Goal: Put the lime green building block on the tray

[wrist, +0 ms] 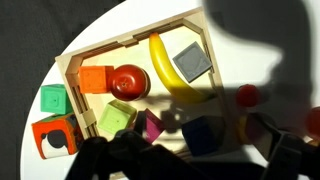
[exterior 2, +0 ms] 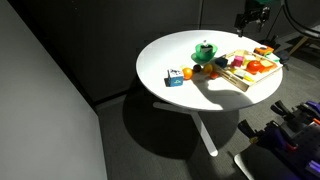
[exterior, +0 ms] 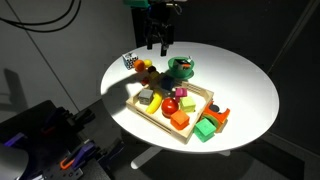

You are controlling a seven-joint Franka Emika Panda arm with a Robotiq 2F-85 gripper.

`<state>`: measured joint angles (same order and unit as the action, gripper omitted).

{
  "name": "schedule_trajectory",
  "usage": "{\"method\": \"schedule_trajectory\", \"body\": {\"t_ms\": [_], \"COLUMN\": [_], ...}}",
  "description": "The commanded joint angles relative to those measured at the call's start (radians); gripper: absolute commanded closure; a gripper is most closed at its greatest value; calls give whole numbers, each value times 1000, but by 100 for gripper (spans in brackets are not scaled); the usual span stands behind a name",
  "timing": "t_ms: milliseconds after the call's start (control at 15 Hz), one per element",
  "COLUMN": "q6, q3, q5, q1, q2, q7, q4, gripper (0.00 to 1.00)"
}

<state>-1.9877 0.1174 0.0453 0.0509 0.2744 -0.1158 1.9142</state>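
Observation:
The light wooden tray holds a banana, a grey block, a red apple and an orange cube. The lime green building block lies inside it beside a magenta block, by the rim nearest the wrist camera. The tray also shows in both exterior views, where the block is tiny. My gripper hangs open and empty, high above the table's far edge behind the tray. In the wrist view its dark fingers frame the bottom, well clear of the block.
A darker green block and an orange block with a printed picture lie outside the tray's end. A blue block sits inside the tray's corner, and a red ball sits past its side. A green dish stands behind the tray.

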Motion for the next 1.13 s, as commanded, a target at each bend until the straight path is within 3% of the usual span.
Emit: {"method": "schedule_trajectory", "body": {"t_ms": [0,533,600,1067], "q6": [22,-111,-67,-96], "q3": [-15,-41,-40,-44], "q5": [28,5,6,5], "q1": [-9,-10,-7,-8], "q2": [-84,-190,-144,-162], "q7": [-10,7,0,0], "q4": [57,163,112,138], "gripper": [0,0,0,0]}}
